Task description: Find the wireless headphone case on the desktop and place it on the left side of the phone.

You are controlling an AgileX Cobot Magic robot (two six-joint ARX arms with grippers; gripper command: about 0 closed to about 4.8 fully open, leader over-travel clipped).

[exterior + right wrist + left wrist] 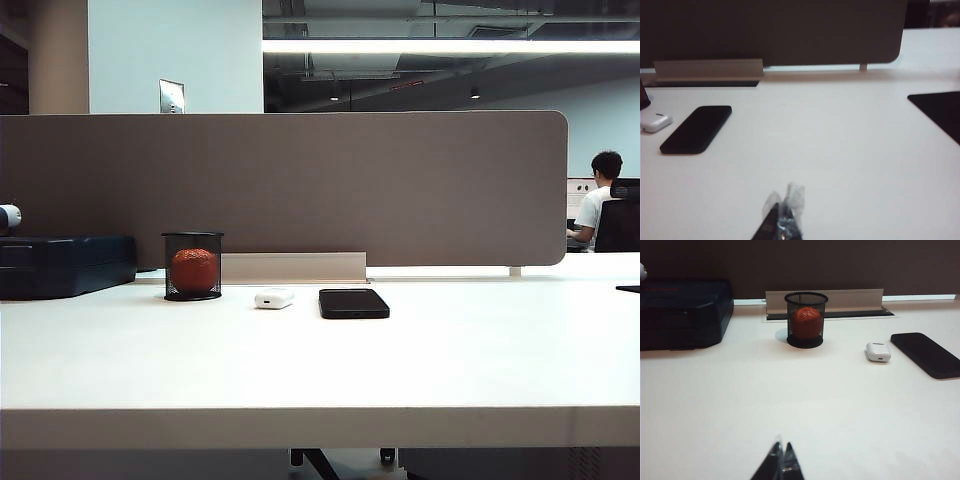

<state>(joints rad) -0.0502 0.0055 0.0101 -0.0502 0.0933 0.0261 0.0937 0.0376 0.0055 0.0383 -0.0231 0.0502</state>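
The wireless headphone case [273, 298] is a small glossy white pebble lying on the white desktop [320, 360], just left of the phone [354, 303], a flat black slab. Both also show in the left wrist view, case [878, 351] beside phone [927, 354], and in the right wrist view, case [655, 122] beside phone [696, 128]. My left gripper [781, 446] is shut and empty, low over the near desktop, far from the case. My right gripper [784, 196] is shut with nothing held, also well back from the phone. Neither gripper shows in the exterior view.
A black mesh cup holding an orange ball [193, 268] stands left of the case. A dark blue box [62, 264] lies at the far left. A grey-brown partition [290, 185] runs along the back. A dark mat [939, 111] lies at the desktop's right side.
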